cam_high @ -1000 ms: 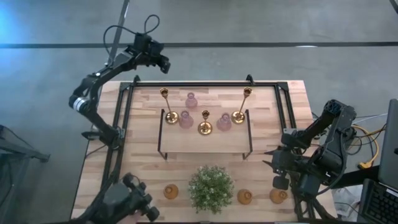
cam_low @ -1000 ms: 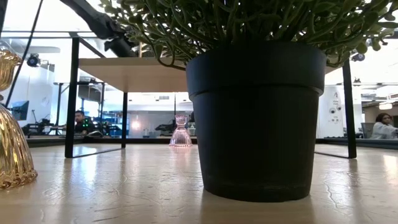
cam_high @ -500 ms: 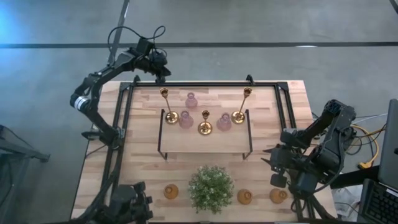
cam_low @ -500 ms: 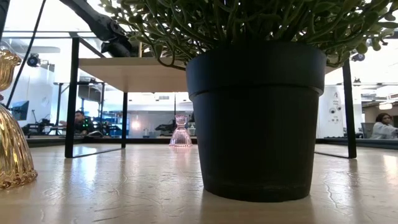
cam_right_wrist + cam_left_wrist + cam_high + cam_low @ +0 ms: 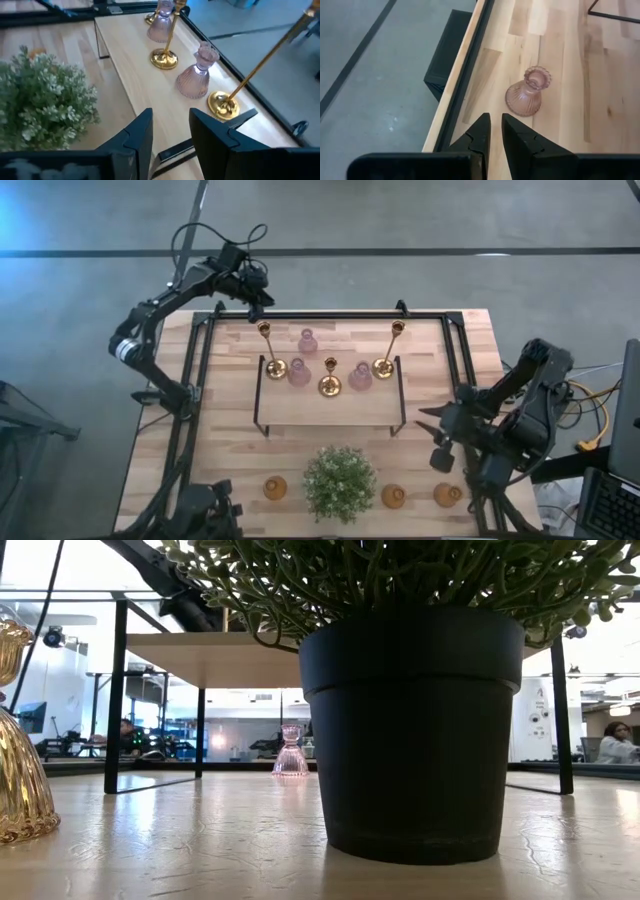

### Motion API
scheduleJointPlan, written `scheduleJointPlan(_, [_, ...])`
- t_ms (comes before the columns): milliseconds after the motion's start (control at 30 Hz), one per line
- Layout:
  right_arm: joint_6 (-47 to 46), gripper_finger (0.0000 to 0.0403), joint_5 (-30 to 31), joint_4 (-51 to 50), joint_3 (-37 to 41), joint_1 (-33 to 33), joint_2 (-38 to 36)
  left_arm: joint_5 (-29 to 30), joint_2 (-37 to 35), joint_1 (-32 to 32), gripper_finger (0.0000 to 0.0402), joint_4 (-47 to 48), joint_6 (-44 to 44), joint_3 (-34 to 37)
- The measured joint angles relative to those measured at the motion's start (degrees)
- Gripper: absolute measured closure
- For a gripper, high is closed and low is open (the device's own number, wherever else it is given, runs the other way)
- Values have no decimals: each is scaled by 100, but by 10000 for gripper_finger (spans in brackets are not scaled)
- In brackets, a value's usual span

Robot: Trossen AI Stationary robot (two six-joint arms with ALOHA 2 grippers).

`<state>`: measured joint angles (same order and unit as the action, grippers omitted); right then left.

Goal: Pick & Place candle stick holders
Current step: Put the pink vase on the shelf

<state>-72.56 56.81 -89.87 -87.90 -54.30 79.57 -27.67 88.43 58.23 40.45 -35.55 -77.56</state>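
Note:
My left gripper (image 5: 257,296) hangs slightly open and empty over the table's far left corner; its fingers show in the left wrist view (image 5: 495,125). A pink glass holder (image 5: 529,92) stands on the table ahead of it, behind the shelf (image 5: 308,340). On the shelf top (image 5: 330,412) stand three brass sticks (image 5: 330,385) and two pink holders (image 5: 299,372). Three amber holders (image 5: 275,487) stand along the near edge. My right gripper (image 5: 430,435) is open and empty at the shelf's right end, facing the shelf (image 5: 170,125).
A bushy green plant in a black pot (image 5: 340,480) stands at the near middle and fills the low view (image 5: 410,730). A black rail frame (image 5: 330,313) runs round the table. People sit in the room beyond the table (image 5: 615,745).
My left gripper has swung a little toward the table's far left corner and tipped downward. My right gripper has shifted a little toward the shelf. Nothing on the table has moved.

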Motion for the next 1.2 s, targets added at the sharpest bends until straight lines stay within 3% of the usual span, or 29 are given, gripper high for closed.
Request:
scheduleJointPlan(167, [-41,296,-455,-15,37,113,-221,5,-51,-5,351,52,-15,0])
scheduleJointPlan(300, [663,310,-971,-15,61,223,-427,5,-62,-10,351,28,-112,-4])
scheduleJointPlan(700, [958,340,-929,20,68,236,-715,-19,-62,-223,351,-301,-229,-4])
scheduleJointPlan(1200, [959,318,-928,66,70,236,-708,-371,24,-436,351,-913,-823,-58])
